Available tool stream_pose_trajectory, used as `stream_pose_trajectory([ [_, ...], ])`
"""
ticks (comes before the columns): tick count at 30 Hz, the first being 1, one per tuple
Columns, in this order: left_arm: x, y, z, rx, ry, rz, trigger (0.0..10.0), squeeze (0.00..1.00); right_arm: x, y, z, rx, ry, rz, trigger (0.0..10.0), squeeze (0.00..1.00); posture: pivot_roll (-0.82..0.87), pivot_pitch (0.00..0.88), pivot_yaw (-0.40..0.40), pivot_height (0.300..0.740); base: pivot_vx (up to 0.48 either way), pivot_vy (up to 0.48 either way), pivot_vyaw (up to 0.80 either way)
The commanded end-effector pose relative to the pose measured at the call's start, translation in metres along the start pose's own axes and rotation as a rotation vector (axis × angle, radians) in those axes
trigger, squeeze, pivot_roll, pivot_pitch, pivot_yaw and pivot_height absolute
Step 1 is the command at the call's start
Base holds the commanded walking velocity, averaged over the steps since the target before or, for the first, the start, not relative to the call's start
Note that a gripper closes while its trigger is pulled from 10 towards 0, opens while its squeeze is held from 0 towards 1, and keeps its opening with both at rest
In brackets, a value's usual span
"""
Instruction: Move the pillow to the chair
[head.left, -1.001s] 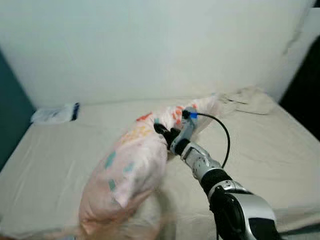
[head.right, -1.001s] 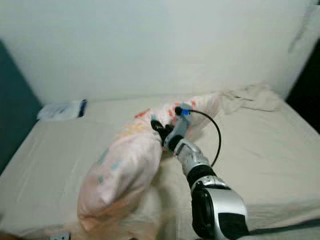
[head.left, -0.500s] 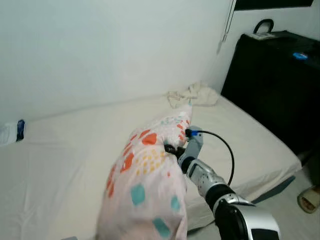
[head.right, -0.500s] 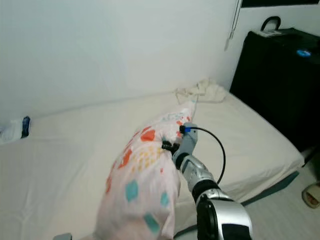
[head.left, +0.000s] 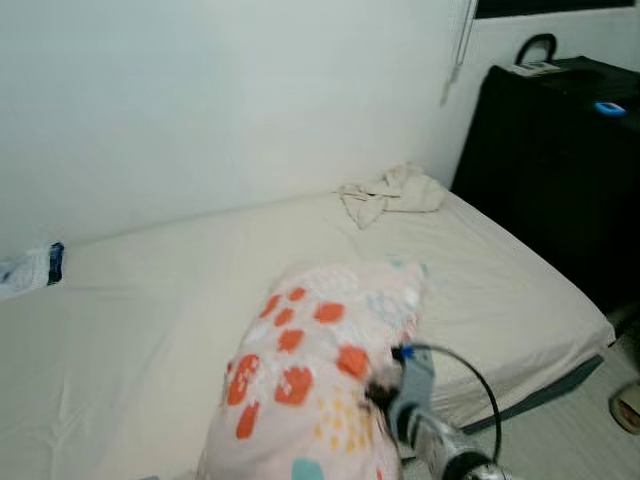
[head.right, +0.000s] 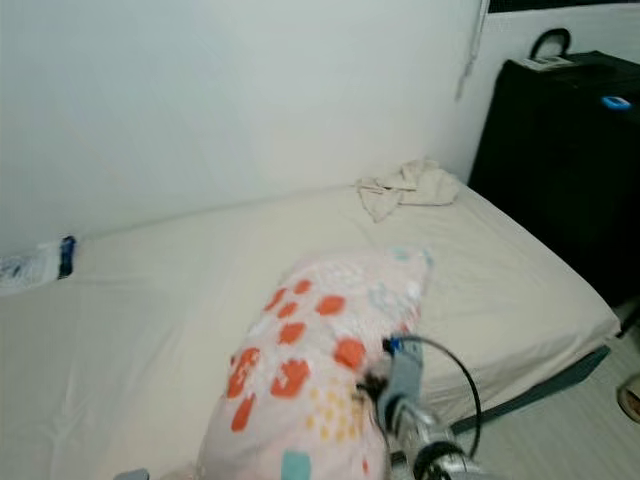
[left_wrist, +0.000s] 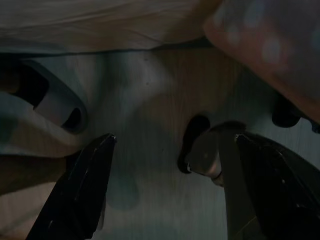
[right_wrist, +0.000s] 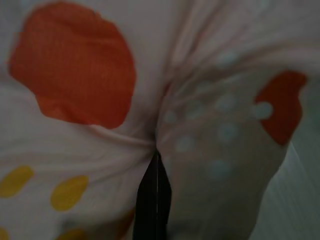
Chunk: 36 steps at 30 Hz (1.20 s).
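The right gripper (right_wrist: 154, 197) has its fingers pinched tight on a fold of the pillow (head.left: 310, 390), holding it lifted at the near edge of the bed (head.left: 150, 300). The pillow is pale pink with orange, yellow and teal spots. The left gripper (left_wrist: 165, 185) hangs low over the floor, fingers spread wide apart. Crumpled cloth (head.left: 388, 190) lies at the bed's far corner, beside a black cabinet (head.left: 550, 160).

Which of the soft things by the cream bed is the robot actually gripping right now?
The pale pink pillow with orange and yellow spots, pinched by the right gripper. The crumpled beige cloth lies untouched at the bed's far corner, and the white and blue packet sits at the opposite side.
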<state>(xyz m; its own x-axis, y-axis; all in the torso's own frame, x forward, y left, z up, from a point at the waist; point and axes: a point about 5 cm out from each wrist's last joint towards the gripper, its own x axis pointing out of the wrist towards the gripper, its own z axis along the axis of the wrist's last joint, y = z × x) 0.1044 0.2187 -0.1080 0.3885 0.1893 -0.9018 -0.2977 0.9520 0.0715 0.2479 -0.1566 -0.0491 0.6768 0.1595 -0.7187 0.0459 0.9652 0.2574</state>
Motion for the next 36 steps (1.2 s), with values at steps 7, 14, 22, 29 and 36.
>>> stream_pose_trajectory([
  [7,0.000,-0.001,-0.003,0.027,0.014,-0.010,10.0,0.00,-0.003,-0.009,-0.015,-0.029,0.053,-0.054,10.0,0.00,0.02,0.041,-0.023,0.740,0.000,0.000,0.00],
  [14,0.000,-0.003,-0.004,0.051,0.023,-0.018,10.0,0.00,-0.002,-0.006,-0.008,-0.025,0.031,-0.048,10.0,0.00,0.02,0.041,-0.021,0.740,-0.205,0.000,0.00],
  [22,0.000,-0.004,-0.004,0.059,0.023,-0.020,10.0,0.00,0.000,-0.001,-0.003,-0.033,0.016,-0.033,10.0,0.00,0.02,0.037,-0.025,0.740,-0.286,0.000,0.00],
  [29,0.000,-0.004,-0.004,0.068,0.025,-0.021,10.0,0.00,0.000,-0.001,-0.003,-0.037,0.016,-0.029,10.0,0.00,0.02,0.035,-0.023,0.740,-0.290,0.000,0.00],
  [36,0.000,-0.003,-0.004,0.086,0.025,-0.023,10.0,0.00,0.000,-0.002,-0.004,-0.035,0.021,-0.033,10.0,0.00,0.02,0.035,-0.020,0.740,-0.318,0.000,0.00],
])
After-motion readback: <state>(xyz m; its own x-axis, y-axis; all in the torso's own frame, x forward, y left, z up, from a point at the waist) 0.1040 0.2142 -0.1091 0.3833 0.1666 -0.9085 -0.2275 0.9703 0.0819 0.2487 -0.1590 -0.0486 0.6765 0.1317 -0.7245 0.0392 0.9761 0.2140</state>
